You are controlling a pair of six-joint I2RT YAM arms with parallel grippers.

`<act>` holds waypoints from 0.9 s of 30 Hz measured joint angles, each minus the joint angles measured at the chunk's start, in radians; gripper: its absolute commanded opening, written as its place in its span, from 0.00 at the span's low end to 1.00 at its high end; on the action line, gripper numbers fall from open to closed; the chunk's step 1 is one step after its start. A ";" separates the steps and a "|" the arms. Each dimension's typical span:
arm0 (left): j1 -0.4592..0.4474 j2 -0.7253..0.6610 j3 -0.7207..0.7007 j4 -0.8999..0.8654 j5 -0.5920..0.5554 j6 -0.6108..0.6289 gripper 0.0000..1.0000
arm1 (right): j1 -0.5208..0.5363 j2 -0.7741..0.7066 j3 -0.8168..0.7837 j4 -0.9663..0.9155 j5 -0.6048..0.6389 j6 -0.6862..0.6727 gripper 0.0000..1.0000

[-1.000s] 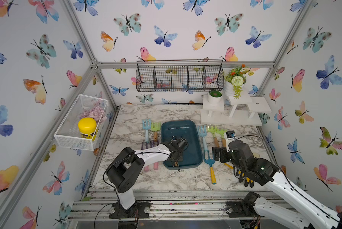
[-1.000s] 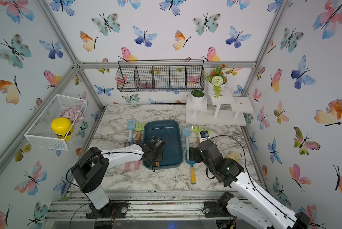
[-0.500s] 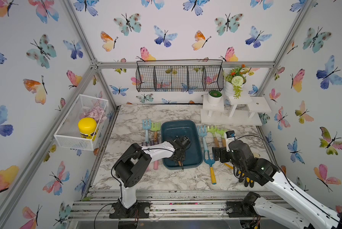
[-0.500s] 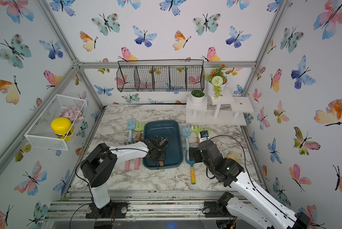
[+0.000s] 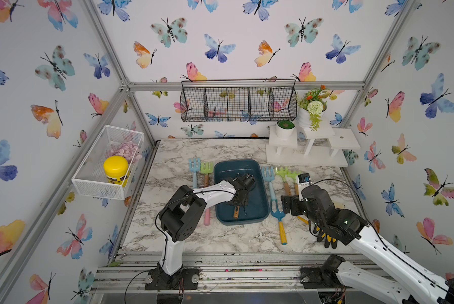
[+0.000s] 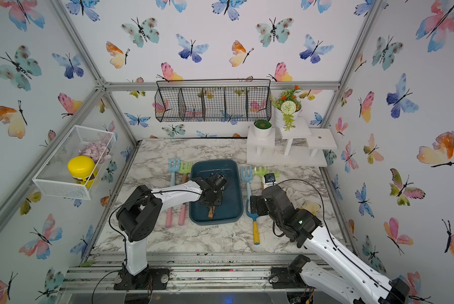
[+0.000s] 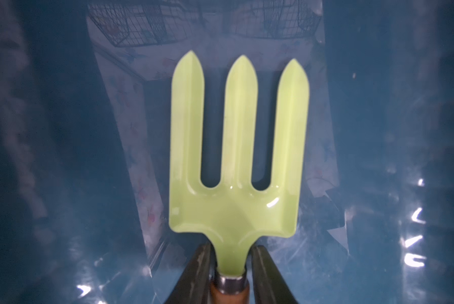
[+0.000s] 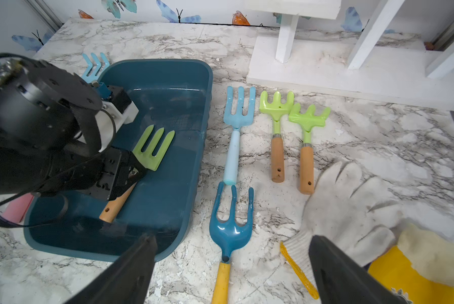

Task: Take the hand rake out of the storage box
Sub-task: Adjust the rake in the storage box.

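Note:
The hand rake (image 7: 236, 158) has a light green three-tined head and a wooden handle (image 8: 115, 208). It lies inside the dark teal storage box (image 8: 168, 184), which sits mid-table in both top views (image 5: 257, 210) (image 6: 233, 208). My left gripper (image 7: 231, 248) reaches down into the box, and its black fingers (image 7: 202, 263) press on both sides of the rake's neck, just above the metal ferrule. Only the handle's end (image 5: 236, 212) shows below the gripper in a top view. My right gripper (image 8: 232, 238) stands wide open to the right of the box, above the table, holding nothing.
Right of the box lie a light blue fork (image 8: 239, 110), a dark blue fork with a yellow handle (image 8: 229, 231), two green rakes (image 8: 277, 108) and a white glove (image 8: 352, 205). More tools (image 5: 194, 168) lie left of the box. A white stand (image 5: 307, 155) is at the back right.
My left gripper has moved level towards the back right in the box, and its fingers have closed in on the rake's neck. The right arm has stayed where it was.

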 measured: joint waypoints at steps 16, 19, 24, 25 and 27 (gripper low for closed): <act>0.047 0.046 0.064 -0.019 -0.011 0.070 0.59 | 0.000 0.033 0.000 0.000 0.000 0.000 0.97; 0.042 0.002 0.030 -0.056 0.010 0.076 0.70 | 0.000 0.043 0.000 0.000 0.000 0.000 0.97; 0.008 -0.080 -0.006 -0.100 0.047 0.082 0.76 | 0.000 0.051 0.000 0.000 0.000 -0.002 0.97; -0.001 -0.090 -0.010 -0.105 0.052 0.082 0.76 | 0.000 0.051 0.000 0.000 0.000 -0.002 0.97; -0.013 -0.097 -0.016 -0.109 0.061 0.082 0.76 | 0.000 0.051 0.000 0.000 0.000 -0.003 0.97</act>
